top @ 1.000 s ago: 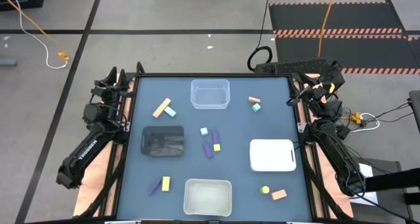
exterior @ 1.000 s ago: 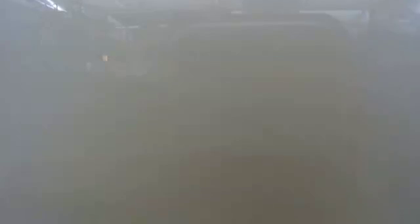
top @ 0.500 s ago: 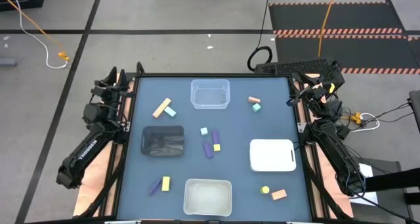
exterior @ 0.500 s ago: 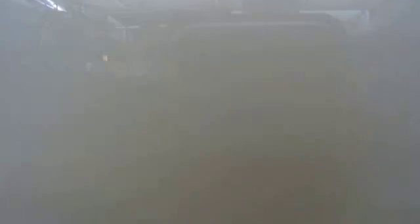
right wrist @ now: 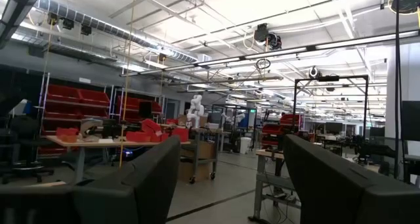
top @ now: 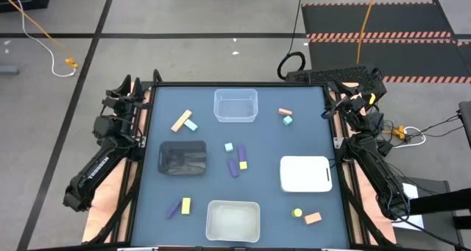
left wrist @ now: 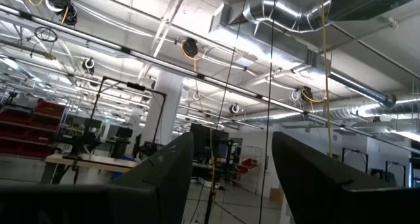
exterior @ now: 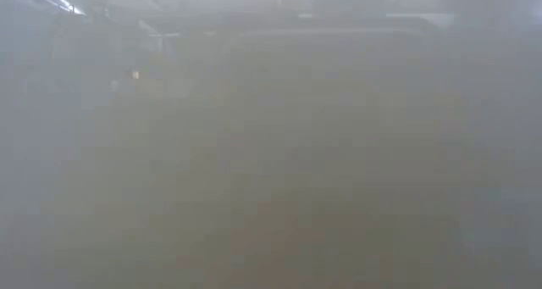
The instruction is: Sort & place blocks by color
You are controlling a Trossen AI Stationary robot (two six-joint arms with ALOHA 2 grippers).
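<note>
In the high view the blocks lie scattered on the blue table. An orange bar and a teal cube lie far left, and an orange block with a teal one far right. At the middle are a teal cube, two purple bars and a yellow cube. A purple bar and a yellow block lie near left. A yellow-green round piece and an orange block lie near right. My left gripper rests open beside the table's left edge, and my right gripper rests open beside its right edge. Both point into the room.
Four containers stand on the table: a clear tray at the far middle, a black tray at the left, a white tray at the right and a light grey tray at the near middle. The low view shows only haze.
</note>
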